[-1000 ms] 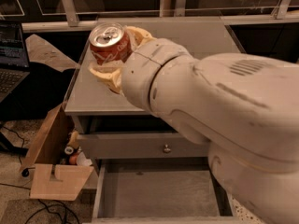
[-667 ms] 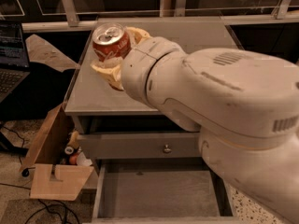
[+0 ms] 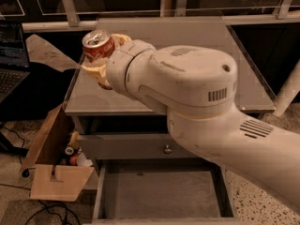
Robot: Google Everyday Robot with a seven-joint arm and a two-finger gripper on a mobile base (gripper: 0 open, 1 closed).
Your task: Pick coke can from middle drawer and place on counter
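Observation:
The red coke can (image 3: 98, 45) with its silver top is held in my gripper (image 3: 102, 56), whose tan fingers (image 3: 94, 68) are shut around it. The can hangs above the left edge of the grey counter (image 3: 197, 36). The middle drawer (image 3: 161, 193) stands pulled open at the bottom of the view, and its flat grey floor shows nothing on it. My large white arm (image 3: 201, 93) crosses the right side and hides part of the counter and cabinet.
The grey drawer front with a round metal knob (image 3: 167, 149) sits above the open drawer. An open cardboard box (image 3: 51, 158) with small items stands on the floor at left. A laptop (image 3: 11, 55) is at far left. Metal railing posts run along the back.
My arm has swung leftward and lower across the view, carrying the coke can slightly left toward the counter's left edge. The drawer stays open.

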